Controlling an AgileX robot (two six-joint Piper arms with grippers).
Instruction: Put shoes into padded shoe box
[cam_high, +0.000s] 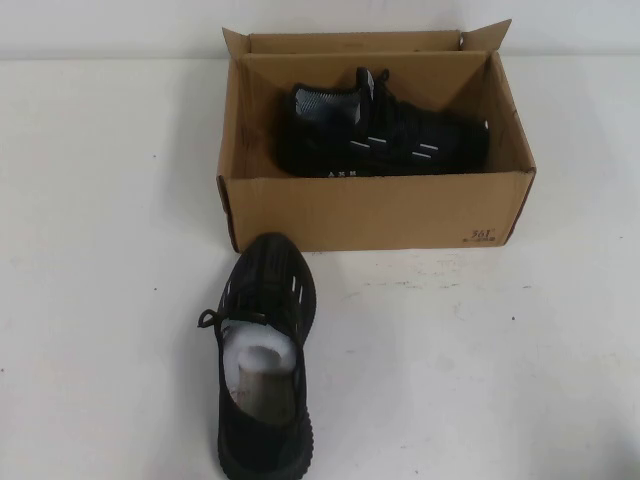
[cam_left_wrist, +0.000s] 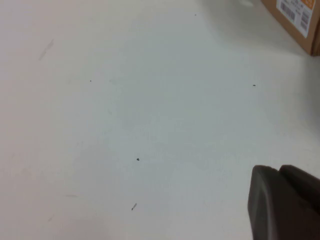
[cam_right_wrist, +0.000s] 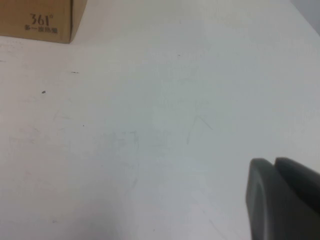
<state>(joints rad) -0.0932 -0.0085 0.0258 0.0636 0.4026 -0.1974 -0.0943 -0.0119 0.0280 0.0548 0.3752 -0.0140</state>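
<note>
The brown cardboard padded shoe box (cam_high: 370, 212) stands open at the back middle of the table. One black sneaker (cam_high: 385, 135) lies on its side inside it, toe to the right. The other shoe (cam_high: 262, 350) stands upright on the table in front of the box's left end, with its toe toward the box. Neither arm appears in the high view. My left gripper (cam_left_wrist: 277, 171) is shut and empty over bare table, with a corner of the box (cam_left_wrist: 300, 20) far off. My right gripper (cam_right_wrist: 274, 162) is likewise shut on nothing, with the box's printed corner (cam_right_wrist: 40, 20) in the distance.
The white table (cam_high: 500, 350) stretches out on both sides of the box and to the right of the loose shoe. The box's short flaps stand up at its back corners.
</note>
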